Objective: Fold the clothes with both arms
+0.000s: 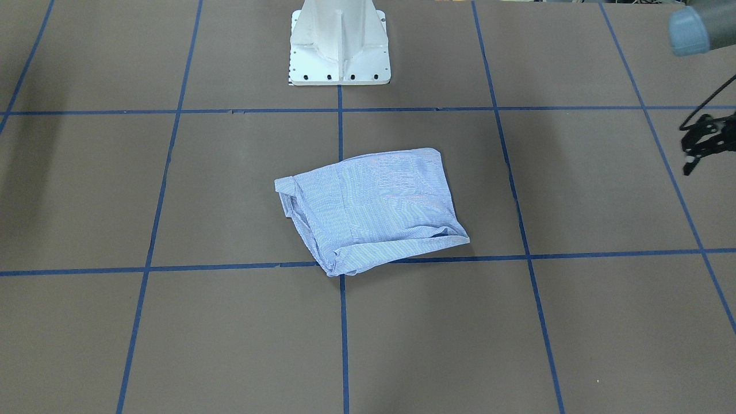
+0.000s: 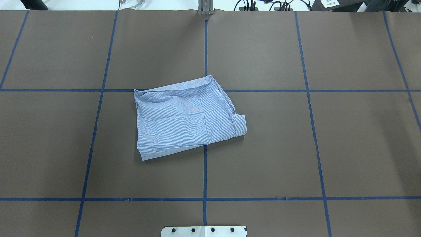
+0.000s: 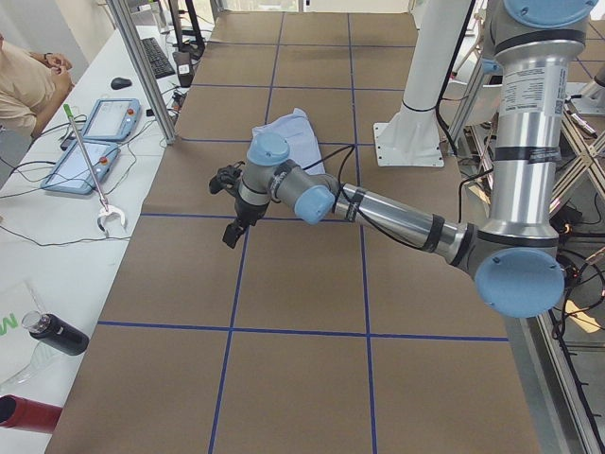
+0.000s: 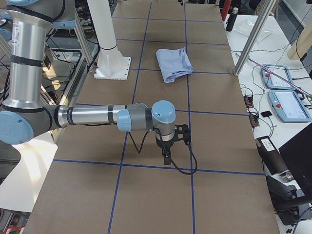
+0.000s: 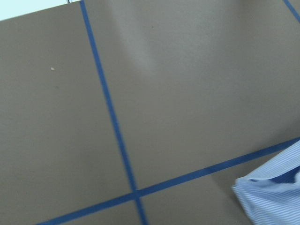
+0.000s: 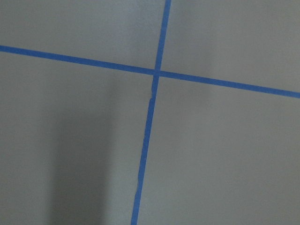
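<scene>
- Shirt [image 2: 184, 117] — folded into a compact, rough rectangle and lying flat on the brown table [image 2: 329, 148]. From my base plate [image 2: 204, 231] it sits at 12 o'clock, a touch toward 11.
- It covers a crossing of the blue tape lines [image 2: 205, 171]. In the overhead view that crossing is under its 1 o'clock corner, and a turned-back band shows on the 3 o'clock edge.
- Left gripper [image 3: 233, 227] — hangs above bare table, fingers pointing down, nothing in them. They stand wide open.
- In the front-facing view it is at 3 o'clock from the shirt, well apart, at the frame edge.
- My left wrist camera catches one shirt corner at 5 o'clock in its frame.
- Right gripper [image 4: 166, 155] — fingers down, high over the table and holding nothing. It shows in the side view only, and it is wide open.
- In that view the shirt lies at 12 o'clock from it, well apart.
</scene>
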`<state>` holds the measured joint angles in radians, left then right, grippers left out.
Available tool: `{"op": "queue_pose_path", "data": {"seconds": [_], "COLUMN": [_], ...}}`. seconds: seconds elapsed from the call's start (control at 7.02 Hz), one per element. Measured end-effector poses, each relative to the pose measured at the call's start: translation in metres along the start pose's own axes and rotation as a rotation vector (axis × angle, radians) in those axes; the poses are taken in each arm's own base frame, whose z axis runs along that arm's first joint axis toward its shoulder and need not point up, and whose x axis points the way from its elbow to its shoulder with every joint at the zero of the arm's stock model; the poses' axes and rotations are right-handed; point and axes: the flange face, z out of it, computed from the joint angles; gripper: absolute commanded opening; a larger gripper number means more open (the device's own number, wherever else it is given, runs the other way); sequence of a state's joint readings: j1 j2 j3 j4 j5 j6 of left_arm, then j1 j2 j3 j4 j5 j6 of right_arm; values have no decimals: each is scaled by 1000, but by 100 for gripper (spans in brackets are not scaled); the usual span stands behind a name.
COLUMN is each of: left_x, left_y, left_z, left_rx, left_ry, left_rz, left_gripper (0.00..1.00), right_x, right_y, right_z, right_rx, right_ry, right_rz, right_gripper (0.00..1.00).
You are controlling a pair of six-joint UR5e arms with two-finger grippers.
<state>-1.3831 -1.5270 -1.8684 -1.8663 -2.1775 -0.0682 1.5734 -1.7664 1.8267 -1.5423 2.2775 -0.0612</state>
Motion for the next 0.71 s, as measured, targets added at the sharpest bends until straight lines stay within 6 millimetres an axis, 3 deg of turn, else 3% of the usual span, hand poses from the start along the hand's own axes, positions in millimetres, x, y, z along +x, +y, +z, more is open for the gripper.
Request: {"op": "queue_pose_path", "data": {"seconds": [0.28, 0.43, 0.71], "left_x": [-78, -95, -108], "left_y": [64, 88, 120], "left_z": [-20, -23, -12], "left_rx": [-68, -117, -250], "left_ry": [-43, -42, -11], "left_rz": [-156, -164, -205], "left_gripper": [100, 100, 100], "right_x": [8, 11, 14], "right_y": [11, 12, 13], "right_z": [6, 9, 12], "right_rx": [-12, -17, -22], "right_ry": [-2, -3, -4], "right_rz": [22, 27, 31], "right_gripper": [100, 100, 100]}}
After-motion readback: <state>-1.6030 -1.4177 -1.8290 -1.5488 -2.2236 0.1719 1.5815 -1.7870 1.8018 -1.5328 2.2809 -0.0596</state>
